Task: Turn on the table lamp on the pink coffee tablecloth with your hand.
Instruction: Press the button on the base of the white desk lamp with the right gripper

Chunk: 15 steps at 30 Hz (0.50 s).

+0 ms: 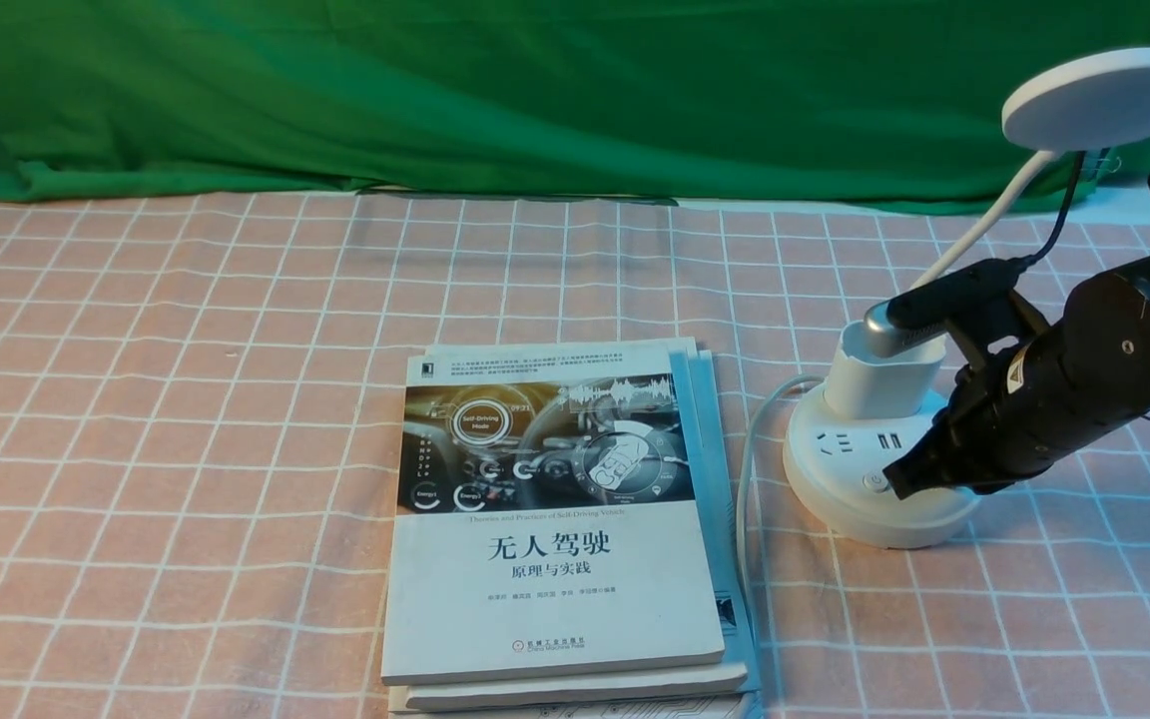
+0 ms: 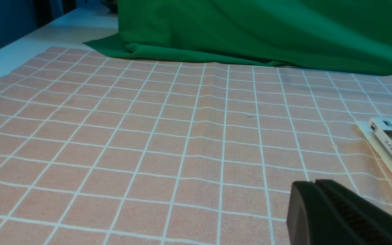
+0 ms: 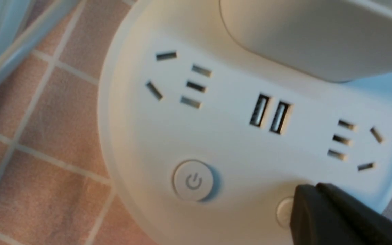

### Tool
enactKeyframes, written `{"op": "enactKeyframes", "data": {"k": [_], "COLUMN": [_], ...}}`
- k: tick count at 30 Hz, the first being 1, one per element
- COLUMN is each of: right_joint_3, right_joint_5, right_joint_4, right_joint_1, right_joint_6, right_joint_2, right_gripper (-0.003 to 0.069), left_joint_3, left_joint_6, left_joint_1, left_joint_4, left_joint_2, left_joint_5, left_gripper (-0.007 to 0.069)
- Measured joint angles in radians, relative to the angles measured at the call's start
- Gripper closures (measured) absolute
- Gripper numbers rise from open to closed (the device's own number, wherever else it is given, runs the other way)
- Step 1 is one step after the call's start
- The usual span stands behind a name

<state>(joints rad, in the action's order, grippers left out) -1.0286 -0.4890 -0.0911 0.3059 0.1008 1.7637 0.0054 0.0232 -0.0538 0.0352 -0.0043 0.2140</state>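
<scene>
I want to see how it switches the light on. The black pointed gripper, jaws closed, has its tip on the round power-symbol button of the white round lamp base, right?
Not quite. The right wrist view shows the round power-symbol button uncovered. The black pointed gripper, jaws closed, has its tip at the smaller plain button beside it on the white round lamp base.

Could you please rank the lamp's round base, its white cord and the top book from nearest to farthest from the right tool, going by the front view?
1. The lamp's round base: right at the tip of the right tool, beside a button.
2. The white cord: just left of the base.
3. The top book: farther left again, beyond the cord.
</scene>
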Motion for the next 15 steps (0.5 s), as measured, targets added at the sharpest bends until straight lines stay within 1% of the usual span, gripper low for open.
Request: {"op": "enactKeyframes", "data": {"k": [10,12,15], "right_joint_3": [0.001,0.008,0.034], "right_joint_5": [-0.025,-0.054,-0.098], "right_joint_4": [0.002,0.003,0.003], "right_joint_1": [0.002,0.002,0.002], "right_joint_6": [0.000,0.000,-0.012], "right_joint_2": [-0.030,-0.068,-0.214], "right_gripper": [0.0631,0.0631,0.0631], "left_joint_3": [0.000,0.000,0.000], "left_joint_6": [0.000,0.000,0.000], "left_joint_1": [0.000,0.000,0.000], "left_joint_4": [0.000,0.000,0.000], "left_joint_2": [0.000,0.000,0.000], "left_joint_5": [0.000,0.000,0.000], "left_gripper": [0.0603,0.0603,0.0603]}}
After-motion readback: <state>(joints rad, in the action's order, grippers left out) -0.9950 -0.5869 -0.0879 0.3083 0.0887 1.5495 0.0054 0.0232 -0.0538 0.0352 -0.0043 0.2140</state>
